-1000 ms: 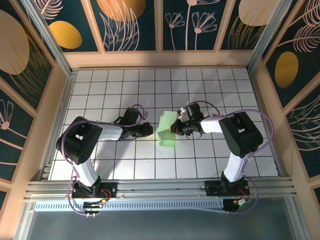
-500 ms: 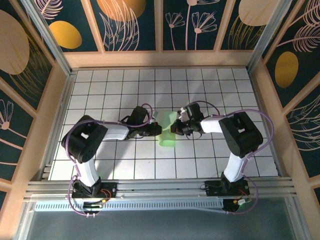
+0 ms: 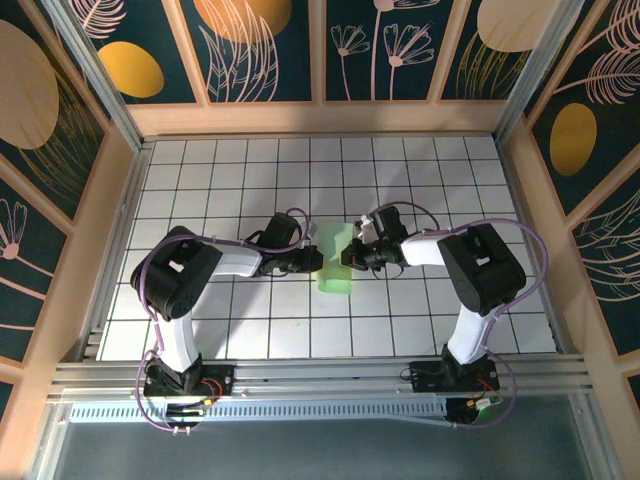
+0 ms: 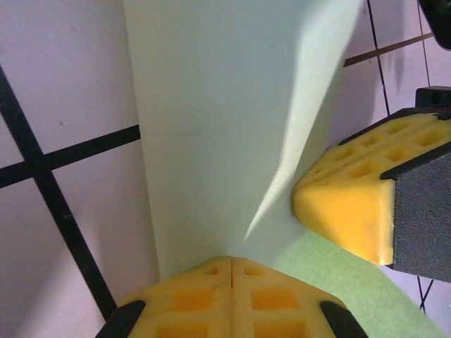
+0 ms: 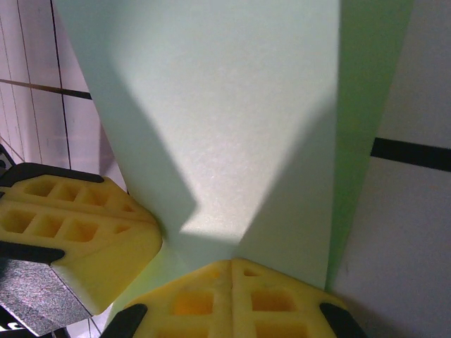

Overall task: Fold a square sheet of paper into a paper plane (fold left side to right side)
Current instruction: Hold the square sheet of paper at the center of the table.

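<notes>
The square sheet of paper is light green and lies folded into a narrow upright strip in the middle of the grid table. My left gripper is shut, its tips against the strip's left edge. My right gripper is shut too, its tips on the right edge. In the left wrist view the paper runs away from my closed left gripper, and the right arm's yellow fingers sit on it at the right. In the right wrist view my closed right gripper rests on the paper, with the left fingers beside it.
The white grid table is walled by wooden panels on the left, right and back. Both arm bases stand on the metal rail at the near edge. The two grippers face each other, less than a tile apart.
My left gripper has moved right, from less than half a tile away up to the paper's left edge. The green strip looks narrower now. The right gripper has hardly moved.
</notes>
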You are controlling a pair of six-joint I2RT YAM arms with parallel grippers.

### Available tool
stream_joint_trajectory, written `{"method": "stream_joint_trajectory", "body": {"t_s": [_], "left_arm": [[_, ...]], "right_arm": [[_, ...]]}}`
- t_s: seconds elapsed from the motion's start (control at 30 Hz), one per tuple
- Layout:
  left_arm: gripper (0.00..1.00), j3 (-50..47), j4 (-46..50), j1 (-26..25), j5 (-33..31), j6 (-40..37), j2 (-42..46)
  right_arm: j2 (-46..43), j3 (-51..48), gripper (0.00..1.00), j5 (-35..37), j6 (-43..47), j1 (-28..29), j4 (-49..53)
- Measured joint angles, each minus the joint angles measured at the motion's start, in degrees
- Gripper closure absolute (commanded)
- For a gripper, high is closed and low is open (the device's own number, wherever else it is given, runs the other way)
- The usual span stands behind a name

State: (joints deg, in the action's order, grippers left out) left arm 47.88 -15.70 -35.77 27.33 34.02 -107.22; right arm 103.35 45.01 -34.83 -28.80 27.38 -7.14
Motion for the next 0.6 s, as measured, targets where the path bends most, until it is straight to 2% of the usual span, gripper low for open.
{"method": "stream_joint_trajectory", "body": {"t_s": [0.43, 0.6], "left_arm": [[1.00, 0.74, 1.51, -0.26, -0.76, -0.85, -0.04], [1.00, 0.90, 1.86, -0.28, -0.85, -0.83, -0.04]], "right_arm": [[-0.33, 1.25, 1.00, 0.02, -0.50, 0.07, 1.25], [0.26, 4.59, 1.00, -0.02, -1.51, 0.79, -0.15]]}}
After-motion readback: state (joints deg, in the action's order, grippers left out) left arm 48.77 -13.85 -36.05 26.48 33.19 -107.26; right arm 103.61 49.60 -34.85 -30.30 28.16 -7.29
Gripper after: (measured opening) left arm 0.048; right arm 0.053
